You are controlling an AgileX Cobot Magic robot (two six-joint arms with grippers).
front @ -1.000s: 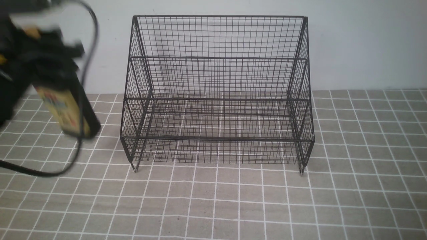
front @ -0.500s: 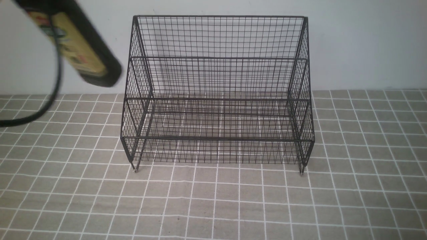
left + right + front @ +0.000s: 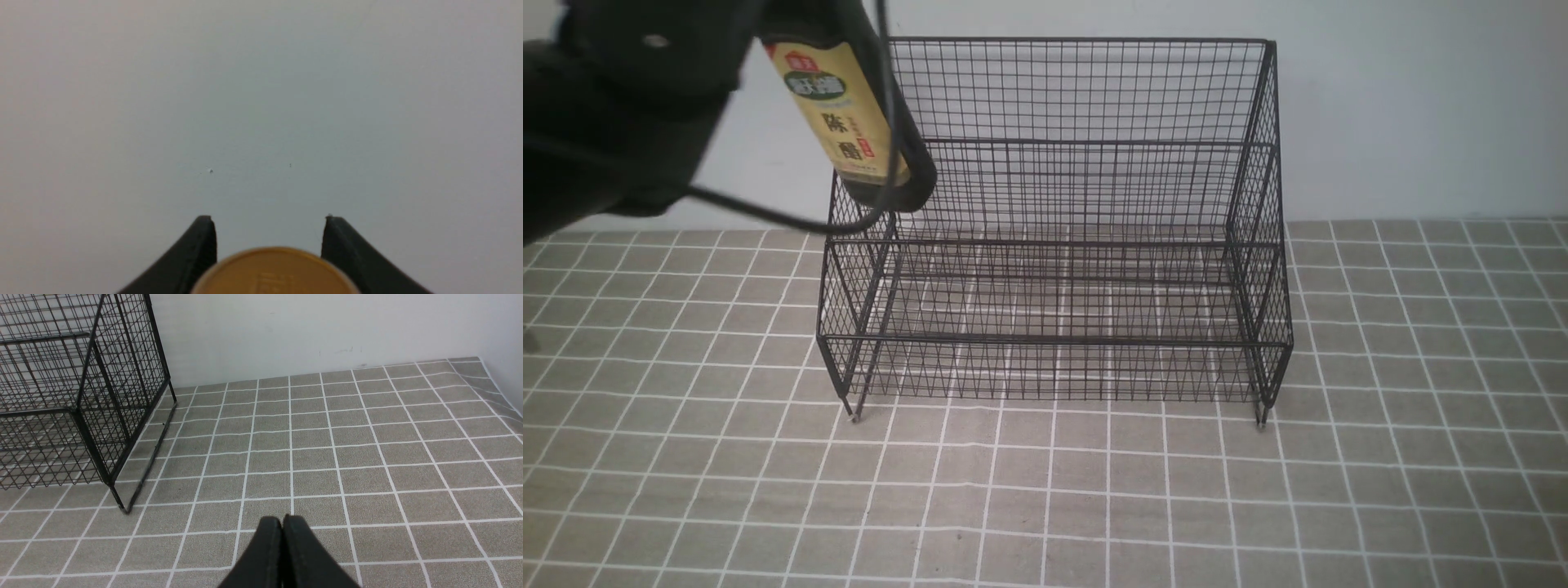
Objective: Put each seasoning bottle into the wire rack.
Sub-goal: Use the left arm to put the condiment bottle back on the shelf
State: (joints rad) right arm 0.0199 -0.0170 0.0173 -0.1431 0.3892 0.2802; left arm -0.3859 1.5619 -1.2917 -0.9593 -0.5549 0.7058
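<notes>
Carried rightward since half a second ago, the seasoning bottle (image 3: 849, 114) is now being held tilted in the air at the upper left corner of the wire rack (image 3: 1054, 242). Its base is overlapping the rack's left side in the front view; whether wire is being touched cannot be told. It is being clamped beside its gold cap (image 3: 273, 271) by the left gripper (image 3: 267, 220). The right gripper (image 3: 282, 519) is being held pressed together above the tiled cloth (image 3: 347, 457), right of the rack.
</notes>
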